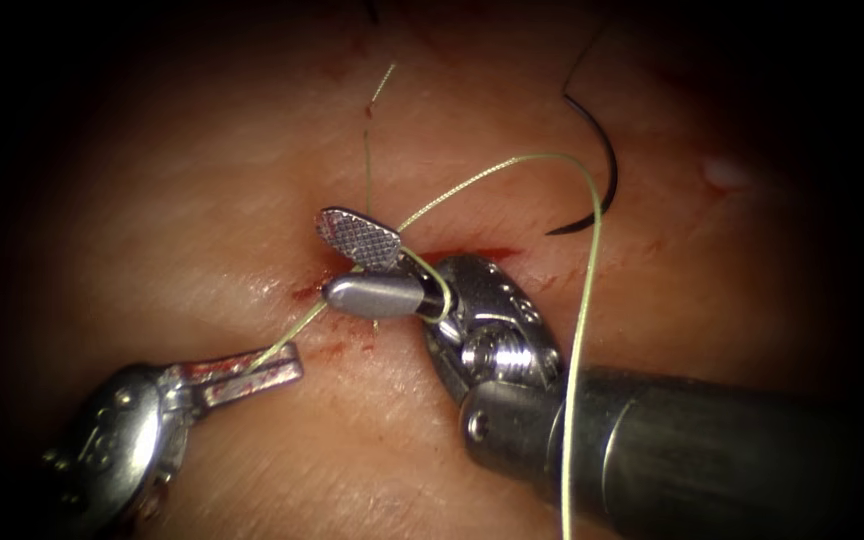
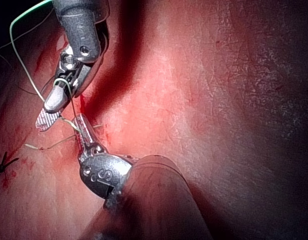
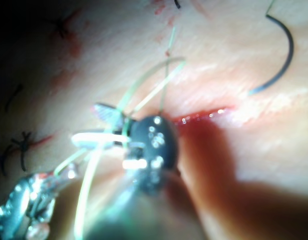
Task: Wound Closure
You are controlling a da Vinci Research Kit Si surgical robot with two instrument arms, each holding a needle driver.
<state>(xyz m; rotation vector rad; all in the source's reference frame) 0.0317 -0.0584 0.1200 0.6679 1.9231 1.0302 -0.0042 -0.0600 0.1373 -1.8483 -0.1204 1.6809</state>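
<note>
My right tool (image 1: 327,258) comes in from the right and stands open over the cut (image 1: 472,255), with the pale green thread (image 1: 582,300) looped round its lower jaw. From that loop the thread runs down-left to my left tool (image 1: 287,362), which is shut on it near its jaw tips. Neither tool holds the curved dark needle (image 1: 612,165), which lies loose on the tissue to the upper right, beyond the cut and out of the tissue. The left wrist view has the left jaws (image 2: 80,122) closed on thread just under the open right jaws (image 2: 44,112).
A short thread end (image 1: 368,160) rises from the tissue above the right tool. Red fluid (image 1: 304,293) stains the cut by the jaws. Dark finished stitches (image 3: 23,145) sit further along the wound. The right tool's shaft (image 1: 712,440) covers the lower right.
</note>
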